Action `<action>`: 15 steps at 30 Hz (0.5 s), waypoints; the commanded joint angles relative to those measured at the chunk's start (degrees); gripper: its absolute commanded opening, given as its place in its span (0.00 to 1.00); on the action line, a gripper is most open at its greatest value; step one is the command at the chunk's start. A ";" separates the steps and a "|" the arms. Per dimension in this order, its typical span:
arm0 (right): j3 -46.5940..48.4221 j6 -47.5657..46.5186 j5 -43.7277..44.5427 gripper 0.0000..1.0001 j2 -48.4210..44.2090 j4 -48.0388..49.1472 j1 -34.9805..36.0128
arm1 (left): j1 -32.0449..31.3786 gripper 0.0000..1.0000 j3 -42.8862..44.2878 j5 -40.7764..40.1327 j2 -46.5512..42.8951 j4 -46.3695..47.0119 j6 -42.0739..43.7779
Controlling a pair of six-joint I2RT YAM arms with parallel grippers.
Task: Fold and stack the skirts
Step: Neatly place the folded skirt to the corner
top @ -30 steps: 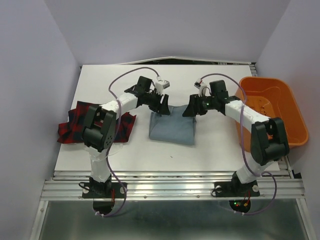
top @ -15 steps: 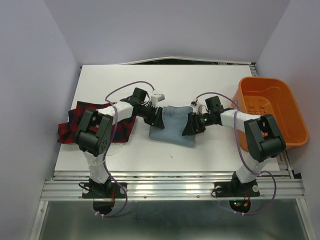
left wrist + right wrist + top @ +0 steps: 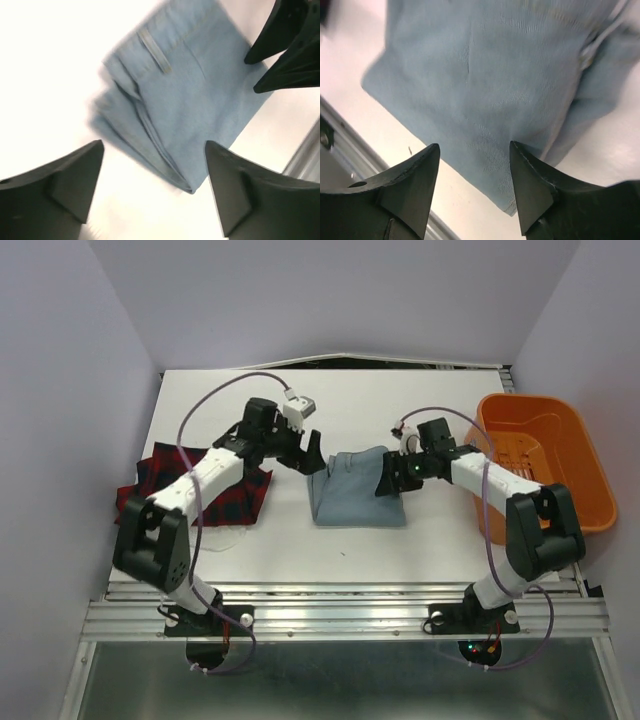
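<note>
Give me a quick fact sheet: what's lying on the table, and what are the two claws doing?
denim skirt: folded, middle of the table, between the two grippers
plaid skirt: lying at the table's left side, apart from the denim
orange tub: at the table's right edge
left gripper: open, over the denim's left edge
right gripper: open, over the denim's right side
stack: not yet made
</note>
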 commanded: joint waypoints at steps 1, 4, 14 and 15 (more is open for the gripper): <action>7.81 6.79 9.57 0.64 -6.41 4.32 0.05 | 1.40 0.99 -2.21 -16.42 -16.46 10.35 -1.95; 12.64 10.66 11.51 0.66 -5.02 6.52 2.51 | 1.92 0.99 1.29 -25.16 -18.85 8.08 -2.57; 27.67 12.60 31.11 0.60 9.72 -0.05 20.34 | 11.42 0.93 -2.73 -19.54 -23.93 0.77 -17.41; 28.64 12.60 33.47 0.60 11.05 -0.68 22.71 | 11.59 0.93 -3.70 -19.81 -24.73 1.21 -17.68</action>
